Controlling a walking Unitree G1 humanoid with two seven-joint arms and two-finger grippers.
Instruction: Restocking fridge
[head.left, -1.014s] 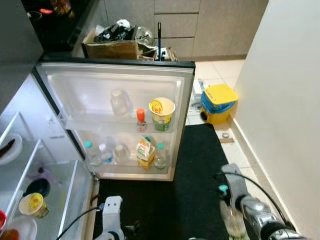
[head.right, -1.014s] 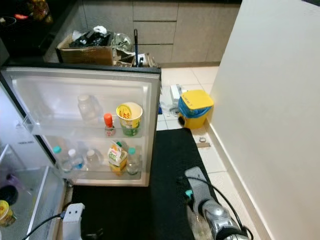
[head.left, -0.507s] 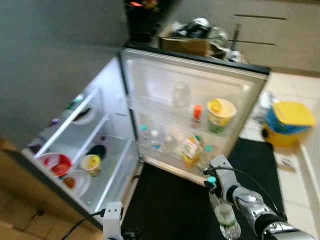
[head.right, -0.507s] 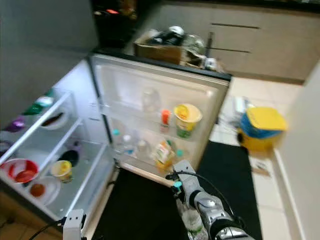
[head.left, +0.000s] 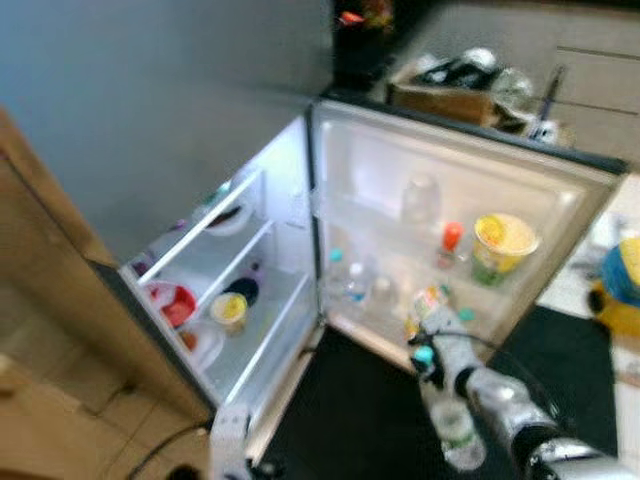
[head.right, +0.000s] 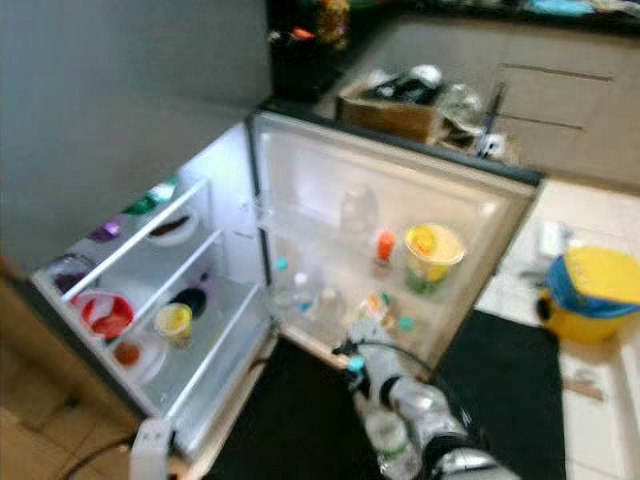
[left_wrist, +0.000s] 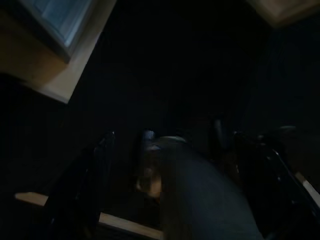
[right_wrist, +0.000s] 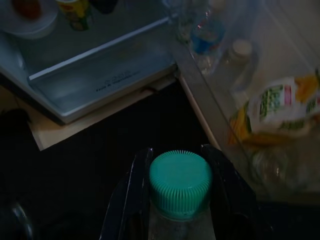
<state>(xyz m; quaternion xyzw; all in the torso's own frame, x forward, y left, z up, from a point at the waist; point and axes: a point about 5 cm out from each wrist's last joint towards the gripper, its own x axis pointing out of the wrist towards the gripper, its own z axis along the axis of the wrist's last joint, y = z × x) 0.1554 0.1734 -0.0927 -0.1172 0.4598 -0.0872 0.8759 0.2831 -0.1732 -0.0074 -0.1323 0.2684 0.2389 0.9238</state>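
While the fridge (head.left: 300, 220) stands open, right tool (right_wrist: 176, 165) clamped around a green-capped bottle (right_wrist: 180, 186) near the door shelves (head.left: 440, 300), left tool's (head.left: 229, 440) grip impossible to tell.

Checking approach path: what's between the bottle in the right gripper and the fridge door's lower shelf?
Bare black mat, per the eye views. The right gripper holds the bottle just short of the lower door shelf.

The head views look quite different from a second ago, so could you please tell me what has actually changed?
Mostly the camera: it swung to the robot's left, bringing the fridge interior shelves into sight, so the door items only seem shifted. The right end effector moved roughly level toward the door's lower shelf, still clamping the bottle below its green cap. The left arm stays hanging low.
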